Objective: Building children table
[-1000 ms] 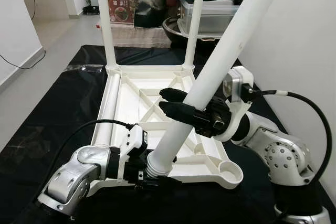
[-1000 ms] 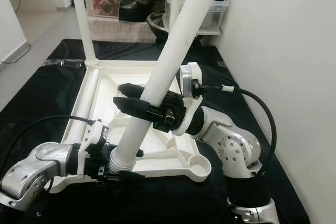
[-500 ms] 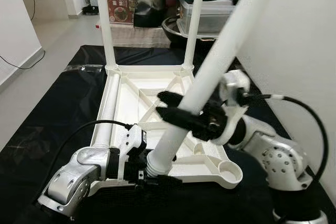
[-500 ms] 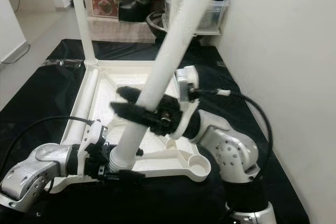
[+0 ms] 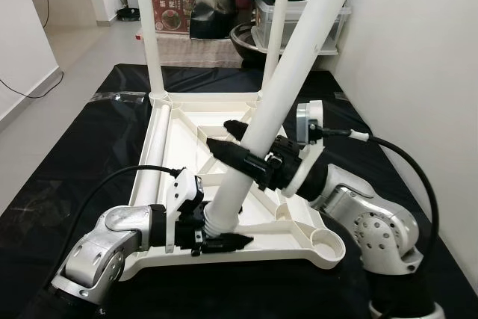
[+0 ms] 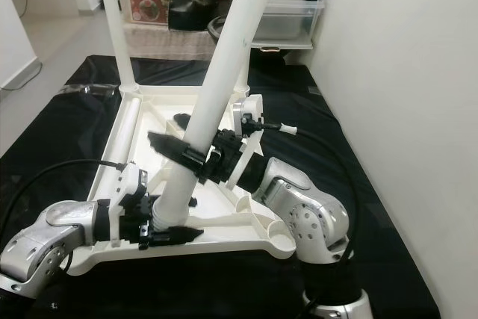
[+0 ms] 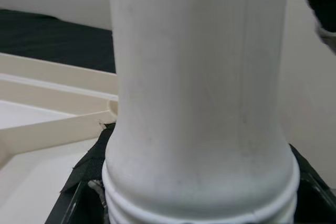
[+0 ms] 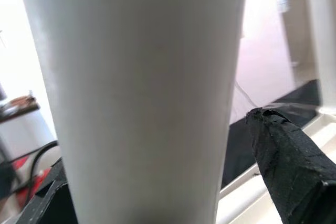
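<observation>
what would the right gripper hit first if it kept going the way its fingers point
The right gripper already straddles the tilted white leg. Beyond its fingertips, probably the upturned tabletop's ribs; depth is unclear.

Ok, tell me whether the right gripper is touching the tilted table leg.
Touching. In the left eye view the right gripper has its jaws open on both sides of the tilted table leg.

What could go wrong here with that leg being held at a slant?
1. The white leg leans, so its threaded end may cross-thread or jam in the tabletop corner.
2. The left gripper holds only the leg's base; if the right gripper slips, the leg could topple toward the two standing legs.
</observation>
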Tool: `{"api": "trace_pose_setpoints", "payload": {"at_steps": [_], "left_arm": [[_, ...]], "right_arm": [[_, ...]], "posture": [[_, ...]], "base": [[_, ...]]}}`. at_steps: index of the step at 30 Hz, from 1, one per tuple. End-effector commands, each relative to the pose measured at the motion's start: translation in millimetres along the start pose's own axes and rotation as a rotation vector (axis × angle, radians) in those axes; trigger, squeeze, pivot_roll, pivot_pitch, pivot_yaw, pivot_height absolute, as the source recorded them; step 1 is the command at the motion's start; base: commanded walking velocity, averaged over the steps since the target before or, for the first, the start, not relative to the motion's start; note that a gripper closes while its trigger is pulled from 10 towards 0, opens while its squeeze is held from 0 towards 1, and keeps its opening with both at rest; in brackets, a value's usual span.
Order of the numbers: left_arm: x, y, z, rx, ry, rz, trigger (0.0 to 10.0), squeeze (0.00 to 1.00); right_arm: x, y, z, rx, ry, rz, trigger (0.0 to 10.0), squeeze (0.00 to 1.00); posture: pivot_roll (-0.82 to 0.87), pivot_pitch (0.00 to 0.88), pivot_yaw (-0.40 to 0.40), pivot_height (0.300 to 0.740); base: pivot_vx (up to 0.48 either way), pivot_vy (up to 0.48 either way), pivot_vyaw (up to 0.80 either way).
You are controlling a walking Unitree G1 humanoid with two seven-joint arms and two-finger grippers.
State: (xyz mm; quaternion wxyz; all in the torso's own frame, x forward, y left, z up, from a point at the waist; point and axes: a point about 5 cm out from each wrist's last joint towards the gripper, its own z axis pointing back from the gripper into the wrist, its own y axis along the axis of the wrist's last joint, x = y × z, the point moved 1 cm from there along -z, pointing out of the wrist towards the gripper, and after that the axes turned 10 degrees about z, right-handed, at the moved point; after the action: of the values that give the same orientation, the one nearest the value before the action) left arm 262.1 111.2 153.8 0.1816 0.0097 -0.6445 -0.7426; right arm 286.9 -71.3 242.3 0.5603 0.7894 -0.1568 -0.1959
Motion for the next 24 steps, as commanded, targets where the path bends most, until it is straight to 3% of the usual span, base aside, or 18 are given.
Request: {"api": "trace_pose_setpoints", "payload": {"at_steps": [1,3,4,5,6,8,9,24], "left_arm": [[5.5,-2,-7.4,-0.021,-0.040,-0.024,0.0,0.00],[5.2,-2,-7.5,-0.024,-0.039,-0.027,0.0,0.00],[4.2,-3,-7.0,-0.026,-0.037,-0.028,0.0,0.00],[4.2,-3,-7.0,-0.026,-0.037,-0.028,0.0,0.00],[3.2,-3,-6.1,-0.031,-0.032,-0.030,0.0,0.00],[2.5,-4,-5.3,-0.034,-0.029,-0.031,0.0,0.00],[2.1,-5,-4.7,-0.036,-0.027,-0.032,0.0,0.00],[-0.9,-7,-1.3,-0.054,-0.004,-0.057,0.0,0.00]], "right_arm": [[8.9,2,0.1,0.017,-0.081,-0.001,10.0,0.00],[10.1,2,-0.7,0.023,-0.096,-0.006,10.0,0.00],[10.1,3,-1.5,0.033,-0.098,-0.016,8.5,0.00],[10.1,3,-1.5,0.033,-0.098,-0.016,8.5,0.00],[8.9,4,-2.1,0.040,-0.092,-0.022,1.9,0.00],[7.1,4,-2.6,0.045,-0.084,-0.026,1.9,0.00],[3.9,4,-2.5,0.053,-0.064,-0.034,0.0,0.00],[-10.8,5,3.1,0.062,0.017,-0.055,0.0,0.00]], "posture": [[0.07,0.000,-0.064,0.740],[0.07,0.000,-0.064,0.740],[0.07,0.000,-0.065,0.740],[0.07,0.000,-0.065,0.740],[0.07,0.000,-0.065,0.740],[0.07,0.000,-0.065,0.740],[0.07,0.000,-0.066,0.740],[0.07,0.000,-0.068,0.740]], "base": [[0.000,0.000,0.00],[0.000,0.000,0.00],[0.000,0.000,0.00],[0.000,0.000,0.00],[0.000,0.000,0.00],[0.000,0.000,0.00],[0.000,0.000,0.00],[0.000,0.000,0.00]]}}
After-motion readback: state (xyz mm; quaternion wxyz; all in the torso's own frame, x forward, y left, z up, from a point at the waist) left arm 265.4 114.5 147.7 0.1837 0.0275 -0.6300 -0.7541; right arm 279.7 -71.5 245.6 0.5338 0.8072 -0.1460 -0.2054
